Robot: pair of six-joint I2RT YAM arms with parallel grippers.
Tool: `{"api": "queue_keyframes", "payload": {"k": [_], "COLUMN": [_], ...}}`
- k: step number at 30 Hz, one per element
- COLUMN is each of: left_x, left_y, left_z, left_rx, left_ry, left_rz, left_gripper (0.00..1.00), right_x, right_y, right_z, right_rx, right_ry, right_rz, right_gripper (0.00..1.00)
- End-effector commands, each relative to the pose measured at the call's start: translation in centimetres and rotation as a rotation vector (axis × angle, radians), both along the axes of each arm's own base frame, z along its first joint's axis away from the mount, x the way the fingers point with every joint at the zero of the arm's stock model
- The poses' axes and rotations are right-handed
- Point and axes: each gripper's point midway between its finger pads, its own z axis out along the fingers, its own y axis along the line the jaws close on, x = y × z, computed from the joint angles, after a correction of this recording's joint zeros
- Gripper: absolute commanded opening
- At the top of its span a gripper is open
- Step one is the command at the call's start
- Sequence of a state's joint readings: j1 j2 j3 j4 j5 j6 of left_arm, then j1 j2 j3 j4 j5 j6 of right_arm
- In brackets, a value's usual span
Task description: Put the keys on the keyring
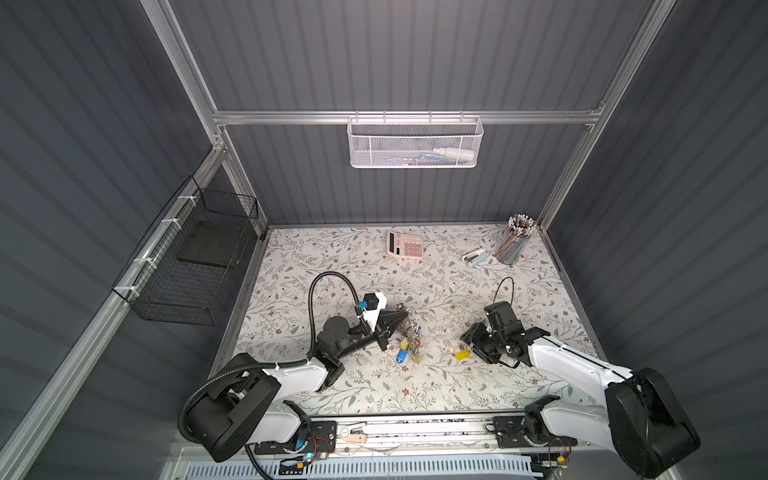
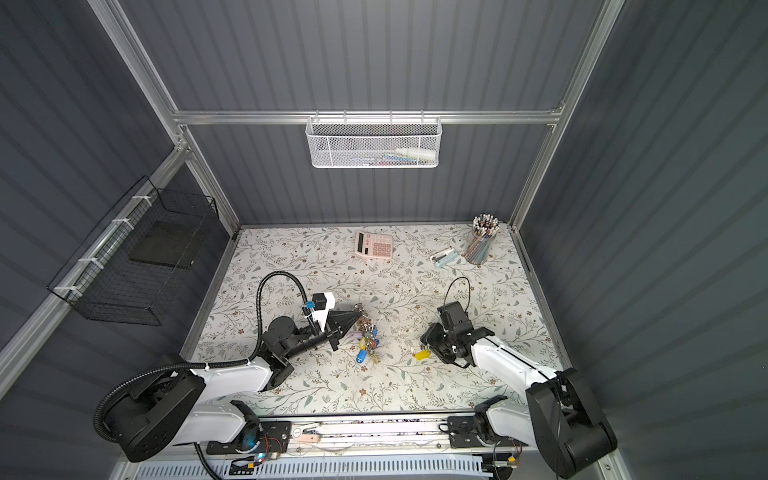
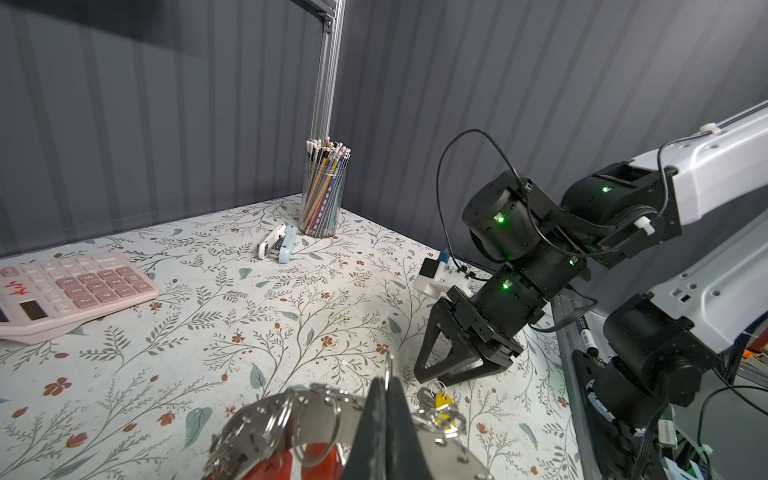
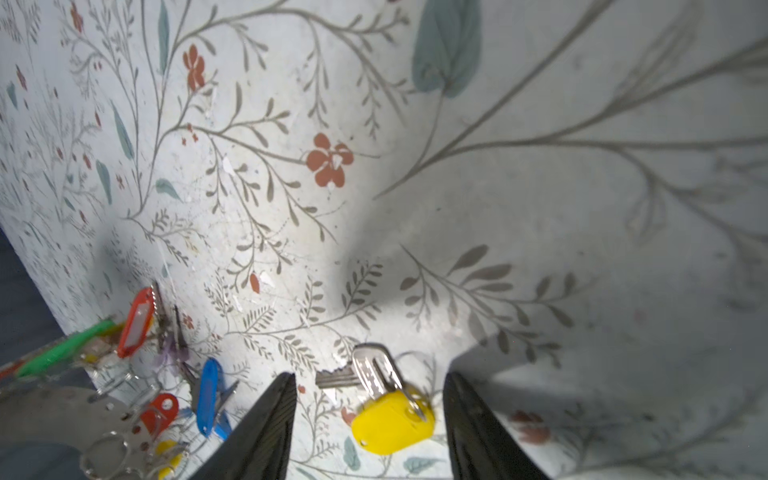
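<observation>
One tool is engaged. The left tool is clenched on the rim of the keyring, holding that edge up off the counter, with keys and coloured tags hanging below its tips. The right tool is released. Its jaws stand parted on either side of the loose key, which lies flat and untouched on the counter between them, with its yellow tag further in than the metal. The key looks light, thin, stiff and slick, and it lies too flat to pinch easily. The thicker plastic tag is probably the surer hold, though the key would then swing from its small split ring. The keyring seems rigid and heavy with what hangs from it, so held at one edge it may pivot or sway. Far beyond the left tool's tips, the pink calculator shows readable digits on its buttons. A red scrawl beside its display cannot be made out. No brand can be read, and the tag windows look blank.
</observation>
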State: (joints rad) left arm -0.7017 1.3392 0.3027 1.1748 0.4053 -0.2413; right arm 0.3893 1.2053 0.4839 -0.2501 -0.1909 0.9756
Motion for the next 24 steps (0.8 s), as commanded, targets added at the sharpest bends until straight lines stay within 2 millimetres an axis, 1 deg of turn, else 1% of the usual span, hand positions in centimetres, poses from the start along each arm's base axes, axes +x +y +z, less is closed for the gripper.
{"api": "queue_keyframes", "payload": {"k": [1, 3, 5, 8, 12, 17, 21, 24], "left_x": [-0.5, -0.5, -0.5, -0.4, -0.5, -0.5, -0.5, -0.5], "left_y": [0.0, -0.1, -0.1, -0.1, -0.1, -0.2, -0.1, -0.2], "left_z": [3.8, 3.8, 3.8, 3.7, 3.6, 3.7, 3.7, 3.7], "left_rx": [-0.096, -0.096, -0.096, -0.093, -0.092, -0.093, -0.094, -0.095], "left_ry": [-0.104, -0.103, -0.104, -0.103, -0.101, -0.103, -0.102, -0.1], "left_rz": [-0.02, -0.02, -0.021, -0.02, -0.021, -0.023, -0.022, -0.024], "left_gripper": [0.0, 0.0, 0.0, 0.0, 0.0, 0.0, 0.0, 0.0], "right_x": [0.2, 0.2, 0.2, -0.1, -0.5, -0.9, -0.9, -0.8], "right_y": [-0.3, -0.5, -0.1, 0.2, 0.0, -0.3, -0.1, 0.1], "right_z": [0.9, 1.0, 0.9, 0.1, -0.7, -1.3, -1.2, -1.0], "right_rx": [-0.106, -0.124, -0.112, -0.1, -0.082, -0.068, -0.025, -0.002], "right_ry": [-0.061, -0.073, -0.089, -0.071, -0.058, -0.052, -0.065, -0.078], "right_rz": [0.162, 0.186, 0.218, 0.244, 0.235, 0.217, 0.207, 0.203], "right_gripper": [0.58, 0.57, 0.53, 0.5, 0.47, 0.43, 0.41, 0.35]}}
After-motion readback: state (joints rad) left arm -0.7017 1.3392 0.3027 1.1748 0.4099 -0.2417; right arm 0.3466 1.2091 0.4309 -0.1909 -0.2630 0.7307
